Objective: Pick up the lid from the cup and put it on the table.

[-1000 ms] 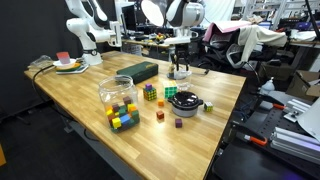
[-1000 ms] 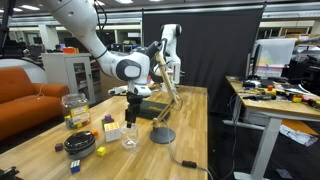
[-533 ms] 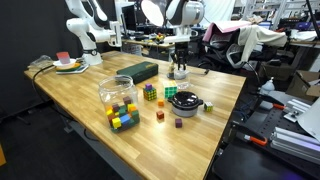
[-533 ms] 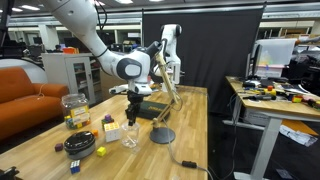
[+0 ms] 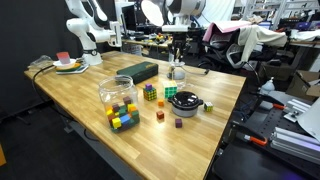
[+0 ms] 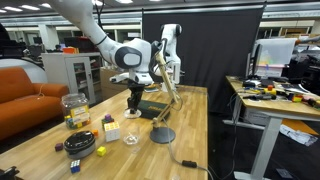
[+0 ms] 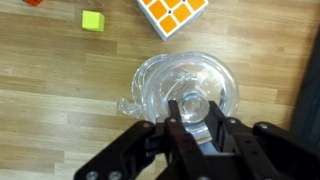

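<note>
The small clear cup (image 7: pixel 187 82) stands on the wooden table (image 7: pixel 60 90), directly under my gripper (image 7: pixel 194 118). The jaws are shut on a small round whitish lid (image 7: pixel 194 106) and hold it a little above the cup's open rim. In both exterior views the gripper (image 5: pixel 177 48) (image 6: pixel 133 104) hangs above the cup (image 5: pixel 177 72) (image 6: pixel 131 137), clear of it. The lid shows as a pale disc under the gripper in the exterior views.
A Rubik's cube (image 7: pixel 172 12) (image 5: pixel 170 92) and a yellow block (image 7: pixel 92 20) lie close to the cup. A black pot (image 5: pixel 186 102), a jar of coloured blocks (image 5: pixel 119 102), a black box (image 5: pixel 139 71) and a grey disc (image 6: pixel 162 135) are on the table.
The gripper was down at the cup's top; it has risen straight up with the lid between its jaws. The cup stays in place.
</note>
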{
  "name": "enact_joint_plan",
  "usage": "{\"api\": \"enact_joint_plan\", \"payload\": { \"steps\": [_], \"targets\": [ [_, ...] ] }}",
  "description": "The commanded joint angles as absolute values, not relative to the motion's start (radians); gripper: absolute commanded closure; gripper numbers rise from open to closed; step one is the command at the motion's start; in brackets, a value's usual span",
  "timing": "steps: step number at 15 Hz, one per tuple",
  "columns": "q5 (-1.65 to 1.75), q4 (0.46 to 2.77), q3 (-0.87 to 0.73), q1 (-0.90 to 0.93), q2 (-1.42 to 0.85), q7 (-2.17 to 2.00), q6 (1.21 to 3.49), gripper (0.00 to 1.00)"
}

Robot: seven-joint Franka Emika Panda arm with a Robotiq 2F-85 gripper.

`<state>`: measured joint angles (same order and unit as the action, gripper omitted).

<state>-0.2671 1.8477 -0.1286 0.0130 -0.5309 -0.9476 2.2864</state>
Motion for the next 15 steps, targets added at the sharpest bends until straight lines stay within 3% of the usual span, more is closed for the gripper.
{"api": "enact_joint_plan", "payload": {
  "steps": [1, 15],
  "targets": [
    [-0.291, 1.910, -0.119, -0.010, -0.452, -0.938, 2.322, 0.92],
    [-0.315, 2.231, -0.227, -0.107, -0.341, -1.158, 2.425, 0.92]
  ]
}}
